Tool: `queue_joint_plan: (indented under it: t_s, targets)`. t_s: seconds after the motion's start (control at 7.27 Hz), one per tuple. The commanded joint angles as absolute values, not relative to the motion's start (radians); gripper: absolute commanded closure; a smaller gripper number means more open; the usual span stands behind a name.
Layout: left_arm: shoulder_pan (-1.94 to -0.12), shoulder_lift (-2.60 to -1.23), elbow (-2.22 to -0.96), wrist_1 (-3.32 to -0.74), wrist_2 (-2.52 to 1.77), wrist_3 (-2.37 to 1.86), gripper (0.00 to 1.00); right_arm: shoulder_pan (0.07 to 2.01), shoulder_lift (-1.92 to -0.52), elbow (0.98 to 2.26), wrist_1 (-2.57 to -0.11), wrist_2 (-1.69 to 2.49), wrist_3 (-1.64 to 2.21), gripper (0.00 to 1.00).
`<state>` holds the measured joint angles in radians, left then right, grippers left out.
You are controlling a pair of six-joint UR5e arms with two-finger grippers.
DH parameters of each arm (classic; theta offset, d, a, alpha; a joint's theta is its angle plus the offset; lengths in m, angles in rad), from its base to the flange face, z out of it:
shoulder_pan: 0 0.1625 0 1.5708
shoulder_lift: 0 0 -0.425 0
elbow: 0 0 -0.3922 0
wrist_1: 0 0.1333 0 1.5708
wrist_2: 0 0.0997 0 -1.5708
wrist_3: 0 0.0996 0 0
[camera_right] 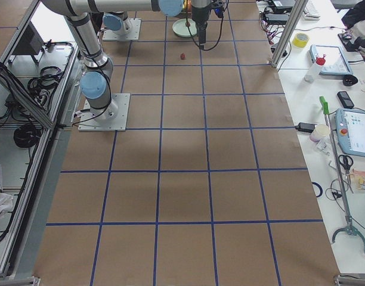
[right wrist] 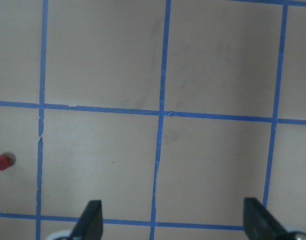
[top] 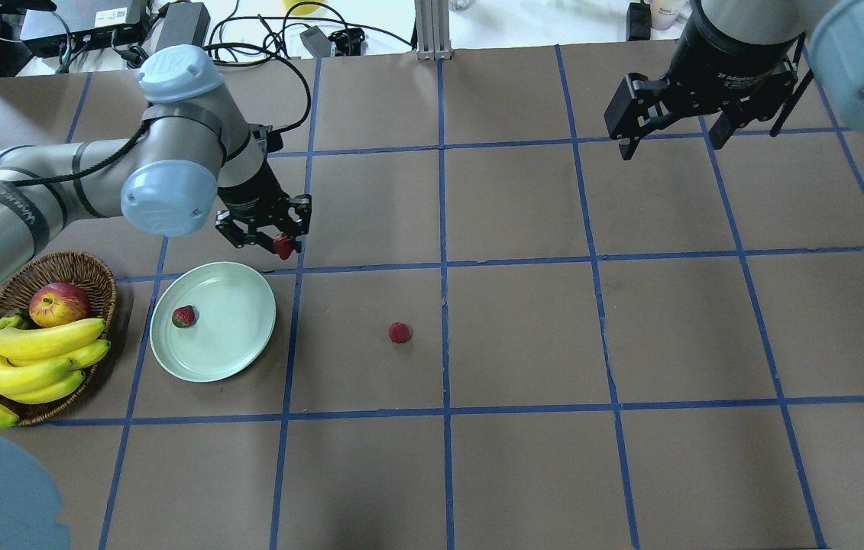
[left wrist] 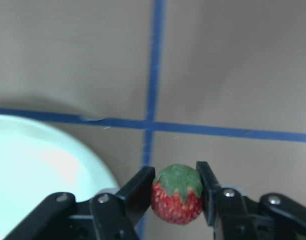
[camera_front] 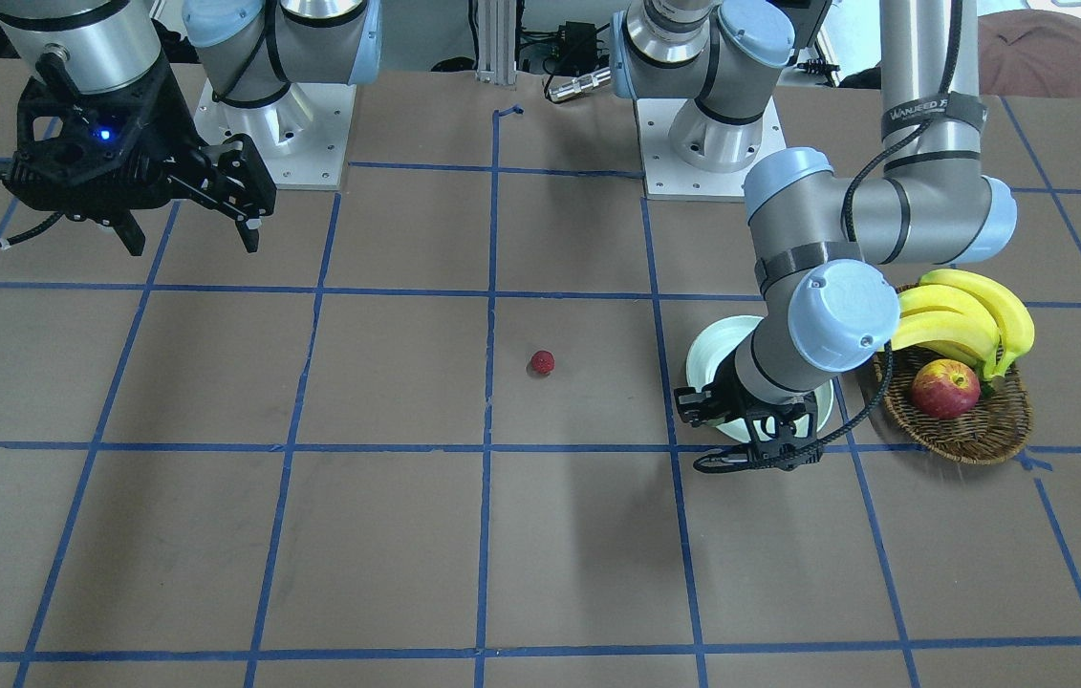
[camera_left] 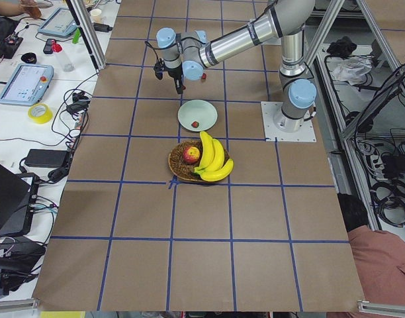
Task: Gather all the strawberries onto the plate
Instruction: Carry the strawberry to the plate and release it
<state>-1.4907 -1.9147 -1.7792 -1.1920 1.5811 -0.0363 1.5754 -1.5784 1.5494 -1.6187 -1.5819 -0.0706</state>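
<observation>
Left gripper (top: 281, 243) clamped on strawberry (left wrist: 177, 196), left of centre, just beyond plate (top: 237, 344) rim — shift over plate middle, lower before letting go. Second berry (top: 184, 315) on plate, third berry (top: 399, 332) on tabletop (top: 523, 458) mid-frame. Right gripper (top: 670, 142) spread wide — idle.

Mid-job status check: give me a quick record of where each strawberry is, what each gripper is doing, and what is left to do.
plated strawberry: lying on the plate
held strawberry: clamped in the left gripper, just outside the plate's rim
loose strawberry: on the table, apart from the plate
right gripper: open, empty, away from all the berries
remaining: two berries not yet on the plate
</observation>
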Motion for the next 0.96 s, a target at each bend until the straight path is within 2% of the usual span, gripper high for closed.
queue_joint_plan:
  t_s: [0.0,0.14,0.28,0.41,0.55,0.83]
  targets:
    - [-1.396,-1.911,-1.850,-1.206,1.651,0.040,1.00,1.577,-1.577,1.549,-1.618,-1.582,-0.069,0.00]
    - [-1.382,-1.913,-1.868,-1.206,1.654,0.040,1.00,1.575,-1.577,1.549,-1.620,-1.583,-0.071,0.00]
    - [-1.376,-1.920,-1.870,-1.207,1.652,0.038,0.91,1.575,-1.578,1.549,-1.618,-1.583,-0.071,0.00]
    - [-1.376,-1.922,-1.873,-1.206,1.652,0.037,0.25,1.575,-1.578,1.549,-1.618,-1.583,-0.071,0.00]
    - [-1.376,-1.913,-1.875,-1.204,1.651,0.038,0.00,1.575,-1.578,1.549,-1.618,-1.582,-0.069,0.00]
    - [-1.381,-1.898,-1.864,-1.204,1.651,0.028,0.00,1.577,-1.578,1.549,-1.618,-1.582,-0.071,0.00]
